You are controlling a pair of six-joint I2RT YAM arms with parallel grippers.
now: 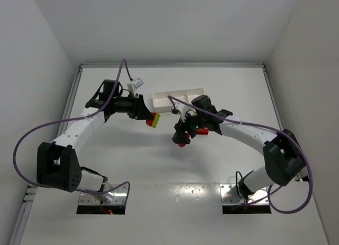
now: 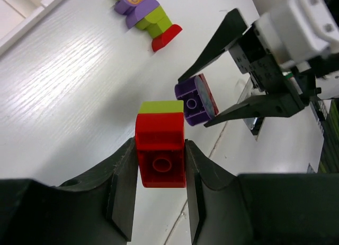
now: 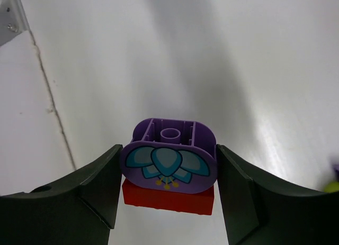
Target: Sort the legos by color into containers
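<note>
My left gripper (image 2: 160, 168) is shut on a red lego (image 2: 160, 152) that has a yellow-green lego (image 2: 160, 107) stuck to its far end; from above this pair (image 1: 154, 119) hangs over the table's middle. My right gripper (image 3: 169, 173) is shut on a purple lego (image 3: 169, 155) with a printed flower face, and a red lego (image 3: 168, 198) is joined under it. In the top view that clump (image 1: 181, 139) is just right of the left one, and the left wrist view shows it (image 2: 195, 101) close ahead. The white tray (image 1: 179, 97) lies behind both grippers.
A loose clump of purple, yellow-green and red legos (image 2: 145, 17) lies on the table beyond my left gripper, near the tray corner (image 2: 21, 15). Purple cables (image 1: 32, 134) loop off both arms. White walls enclose the table on three sides.
</note>
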